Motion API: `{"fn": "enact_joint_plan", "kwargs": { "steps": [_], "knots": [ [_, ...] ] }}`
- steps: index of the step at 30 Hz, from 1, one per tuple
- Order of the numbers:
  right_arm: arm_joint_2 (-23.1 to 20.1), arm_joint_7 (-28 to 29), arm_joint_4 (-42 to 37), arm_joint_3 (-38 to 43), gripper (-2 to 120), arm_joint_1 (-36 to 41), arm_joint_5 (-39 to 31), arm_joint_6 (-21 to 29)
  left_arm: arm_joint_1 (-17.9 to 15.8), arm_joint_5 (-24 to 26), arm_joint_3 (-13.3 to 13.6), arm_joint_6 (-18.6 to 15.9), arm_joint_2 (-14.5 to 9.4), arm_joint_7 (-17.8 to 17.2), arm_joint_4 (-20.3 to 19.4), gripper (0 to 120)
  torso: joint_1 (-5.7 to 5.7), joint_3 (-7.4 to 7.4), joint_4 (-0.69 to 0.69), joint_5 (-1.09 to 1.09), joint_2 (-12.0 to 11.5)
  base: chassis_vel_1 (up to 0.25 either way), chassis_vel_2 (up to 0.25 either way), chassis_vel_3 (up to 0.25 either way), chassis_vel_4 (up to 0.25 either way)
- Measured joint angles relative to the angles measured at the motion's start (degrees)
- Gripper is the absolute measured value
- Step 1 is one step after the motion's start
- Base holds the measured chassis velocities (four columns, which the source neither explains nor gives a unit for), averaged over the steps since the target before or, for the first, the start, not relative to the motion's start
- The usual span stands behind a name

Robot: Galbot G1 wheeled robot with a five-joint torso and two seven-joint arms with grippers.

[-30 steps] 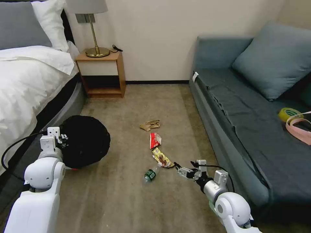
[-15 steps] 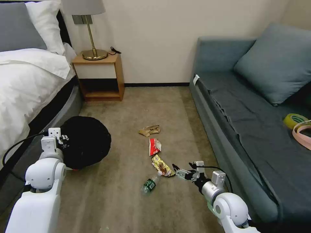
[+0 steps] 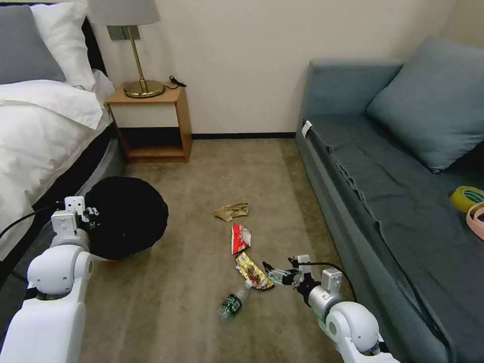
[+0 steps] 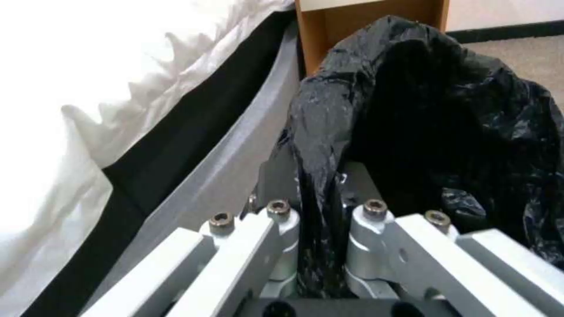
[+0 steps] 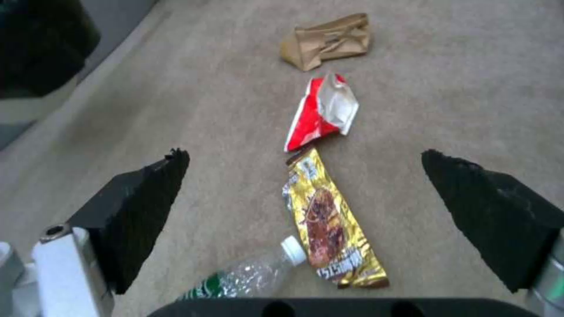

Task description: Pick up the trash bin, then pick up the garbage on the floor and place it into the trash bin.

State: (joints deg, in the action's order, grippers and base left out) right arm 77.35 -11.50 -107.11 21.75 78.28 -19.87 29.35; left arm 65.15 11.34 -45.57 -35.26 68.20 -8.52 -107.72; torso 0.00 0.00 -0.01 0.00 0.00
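Note:
The trash bin (image 3: pixel 128 217), its black liner (image 4: pixel 447 110) folded over the rim, is held up off the floor beside the bed. My left gripper (image 3: pixel 91 214) is shut on its rim, with the liner pinched between the fingers (image 4: pixel 282 220). The garbage lies in a line on the carpet: crumpled tan paper (image 3: pixel 232 210) (image 5: pixel 329 40), a red-and-white wrapper (image 3: pixel 240 238) (image 5: pixel 322 112), a yellow-brown snack wrapper (image 3: pixel 253 270) (image 5: pixel 329 220) and a small green-labelled bottle (image 3: pixel 233 301) (image 5: pixel 246 277). My right gripper (image 3: pixel 268 272) (image 5: pixel 304 155) is open, low over the snack wrapper, holding nothing.
A bed (image 3: pixel 35 131) runs along the left, with a wooden nightstand (image 3: pixel 151 121) and lamp at the far wall. A grey-blue sofa (image 3: pixel 393 191) lines the right side, carrying a yellow tape roll (image 3: pixel 466 197). Open carpet lies between them.
The whole view has shifted, so the camera moved. My right gripper has closed in on the yellow-brown wrapper. The left gripper still grips the bin's rim.

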Motion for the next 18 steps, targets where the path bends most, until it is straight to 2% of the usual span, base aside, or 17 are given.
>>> {"fn": "enact_joint_plan", "kwargs": {
  "steps": [5,10,13,17,18],
  "knots": [
    [-1.5,-0.7,2.2,-3.8,100,-3.0,1.1,2.3,0.7,-0.7,0.1,0.5,0.7,0.5,0.3,5,0.0,0.0,0.01,-0.01,0.0,0.0,0.0,0.0,0.0],
    [-2.7,0.8,4.3,-9.2,100,-8.5,-4.0,7.2,0.7,-1.4,0.3,0.9,1.1,0.7,0.9,5,0.0,-0.01,0.01,0.0,0.0,0.0,0.0,0.0,0.0],
    [-3.0,4.2,6.3,-13.6,100,-13.4,-9.7,11.6,0.5,-1.9,0.4,0.9,1.6,0.8,1.1,5,0.0,0.0,0.01,-0.01,0.0,0.0,0.0,0.0,0.0],
    [-2.9,8.5,9.0,-17.3,100,-17.2,-14.9,13.0,0.5,-2.8,0.5,0.9,2.1,0.9,1.1,5,0.0,0.0,0.02,0.0,0.0,0.0,0.0,0.0,0.0],
    [-2.7,11.8,11.1,-19.6,100,-18.9,-18.1,13.1,0.7,-3.3,0.6,0.9,2.5,1.1,1.1,5,0.0,0.0,0.02,-0.01,0.0,0.0,0.0,0.0,0.0]
  ]
}}
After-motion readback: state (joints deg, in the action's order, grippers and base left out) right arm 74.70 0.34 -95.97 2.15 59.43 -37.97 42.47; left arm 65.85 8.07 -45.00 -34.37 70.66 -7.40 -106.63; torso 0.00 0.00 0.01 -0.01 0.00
